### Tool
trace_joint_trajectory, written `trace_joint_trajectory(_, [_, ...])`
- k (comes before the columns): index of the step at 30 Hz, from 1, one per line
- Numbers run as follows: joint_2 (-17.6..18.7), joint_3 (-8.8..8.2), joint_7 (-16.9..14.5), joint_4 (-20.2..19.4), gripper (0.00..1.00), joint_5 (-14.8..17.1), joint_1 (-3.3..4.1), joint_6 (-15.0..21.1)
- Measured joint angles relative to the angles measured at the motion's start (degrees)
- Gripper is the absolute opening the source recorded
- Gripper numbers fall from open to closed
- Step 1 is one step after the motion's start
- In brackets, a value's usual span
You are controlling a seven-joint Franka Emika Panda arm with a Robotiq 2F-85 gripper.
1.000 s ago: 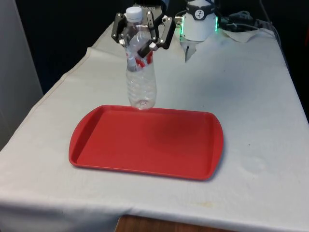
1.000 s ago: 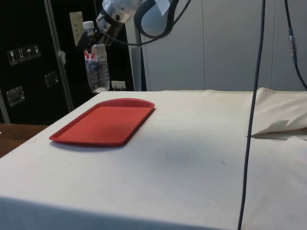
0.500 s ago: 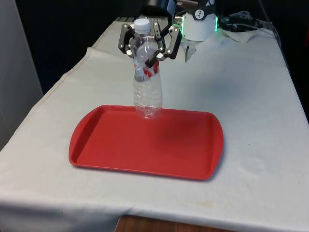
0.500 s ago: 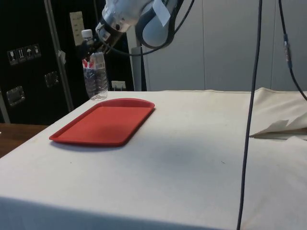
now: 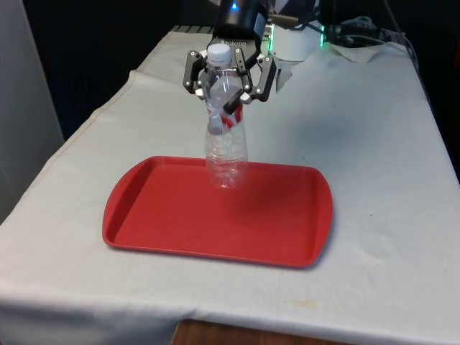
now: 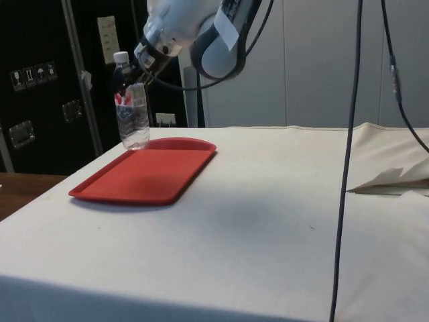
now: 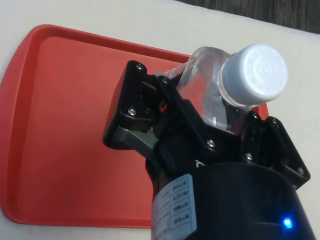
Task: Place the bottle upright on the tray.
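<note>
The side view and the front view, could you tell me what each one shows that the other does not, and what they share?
Side view alone: dark cabinets behind the table, and the bottle's base low over the tray's far end, contact unclear. Front view alone: the gripper straddling the bottle's neck from both sides, the white cap above the fingers, and the tray's whole outline. Both: an upright clear bottle with a red label, gripped near the top, over a red tray on a white cloth.
</note>
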Motion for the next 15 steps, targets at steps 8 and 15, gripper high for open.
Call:
trace_joint_trajectory(8, [1.1, 0.11, -0.1, 0.0, 0.28, 0.0, 0.0, 1.3])
trace_joint_trajectory(15, [2.0, 0.11, -0.1, 0.1, 0.28, 0.0, 0.0, 1.8])
